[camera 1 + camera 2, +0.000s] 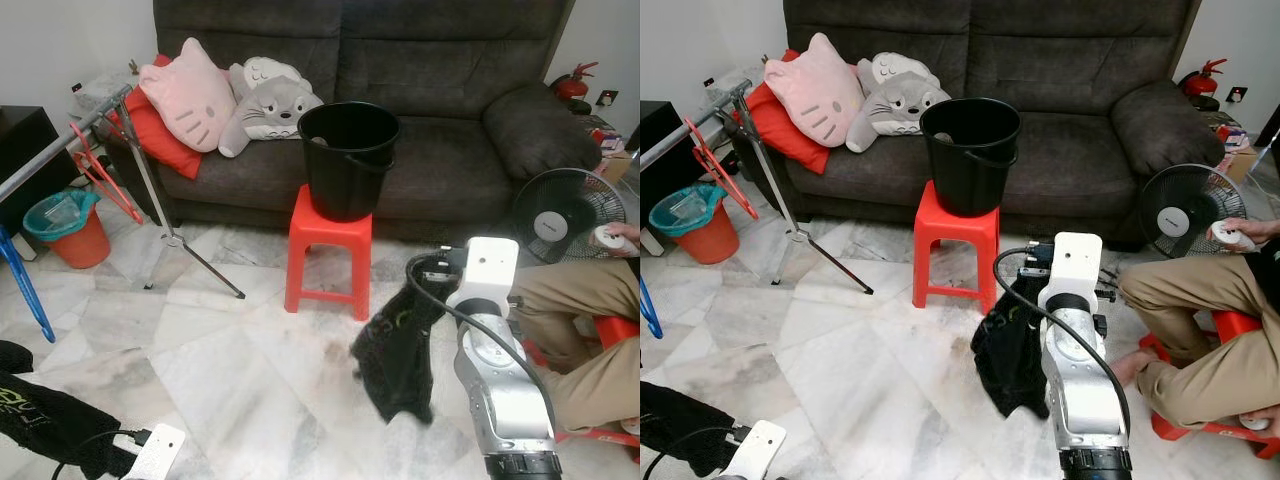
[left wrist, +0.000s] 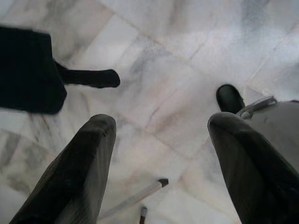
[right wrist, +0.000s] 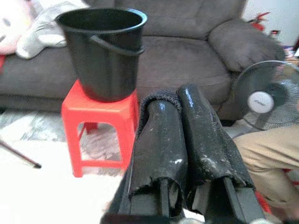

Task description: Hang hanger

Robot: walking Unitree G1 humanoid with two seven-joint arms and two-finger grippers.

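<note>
A red hanger [image 1: 100, 175] hangs on the grey rail of a drying rack [image 1: 60, 150] at the upper left of the frame, beside an orange bin [image 1: 70, 232]. At lower centre-right, the right claw [image 3: 180, 105] is clenched on a black cloth [image 1: 398, 350], which dangles above the marble floor [image 1: 230, 360]. Behind it, at centre, a black bucket [image 1: 347, 155] sits on a red stool [image 1: 330, 250] before the dark sofa [image 1: 440, 90]. The left claw [image 2: 159, 123] is released, fingers spread over the floor. A seated person's leg [image 1: 1200, 300] and a fan [image 1: 560, 212] occupy the right edge.
</note>
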